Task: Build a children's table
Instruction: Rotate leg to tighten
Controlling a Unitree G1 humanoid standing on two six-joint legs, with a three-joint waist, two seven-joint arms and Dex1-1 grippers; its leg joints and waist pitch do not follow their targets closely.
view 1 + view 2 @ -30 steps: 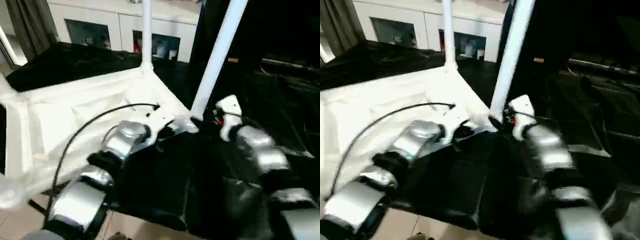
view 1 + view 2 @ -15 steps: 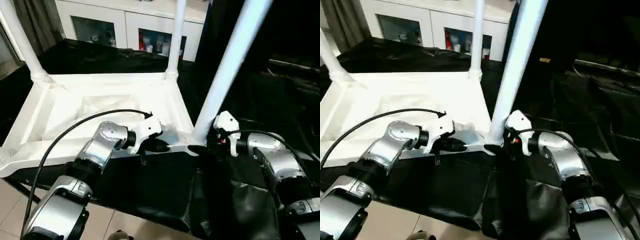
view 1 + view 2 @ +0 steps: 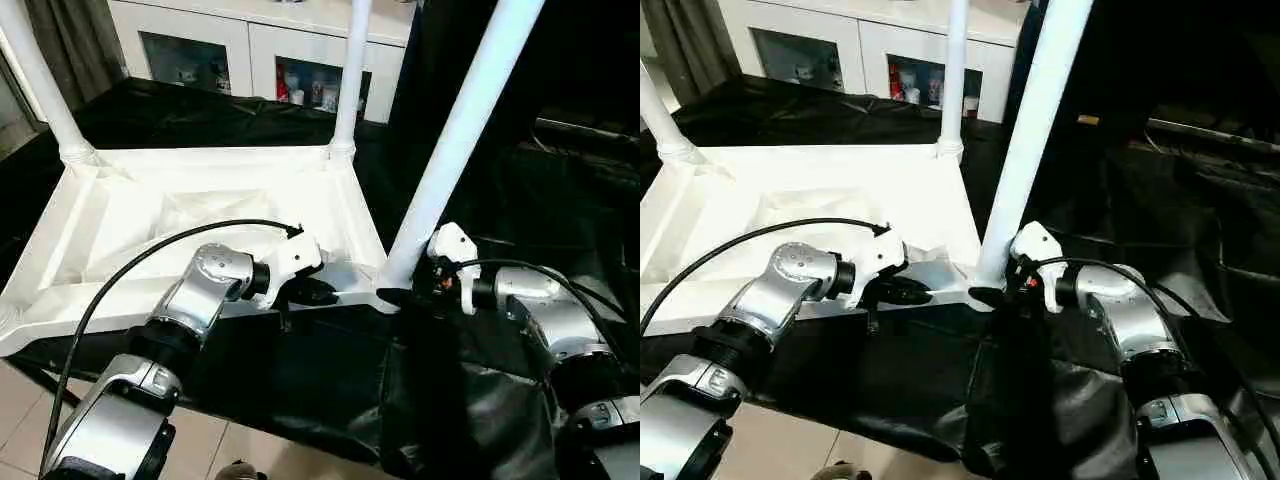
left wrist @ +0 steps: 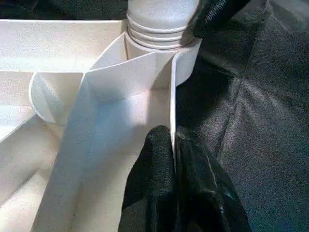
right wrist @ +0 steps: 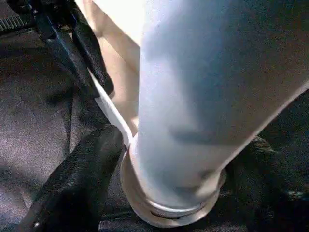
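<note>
vs 0.5 s ago: little changed | left gripper [image 4: 172, 145] pinching thin table rim [image 4: 172, 106] | right gripper [image 5: 169, 193] seemingly clasping smooth round leg [image 3: 455, 135]

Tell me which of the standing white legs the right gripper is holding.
The near-right corner leg, the closest one. The right gripper straddles its base at the socket; the other two legs stand untouched at the far corners.

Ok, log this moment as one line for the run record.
stage: leg fitting | left gripper: shut on tabletop rim | right gripper: around near-right leg at its corner socket | tabletop: upside down, three legs visible upright
</note>
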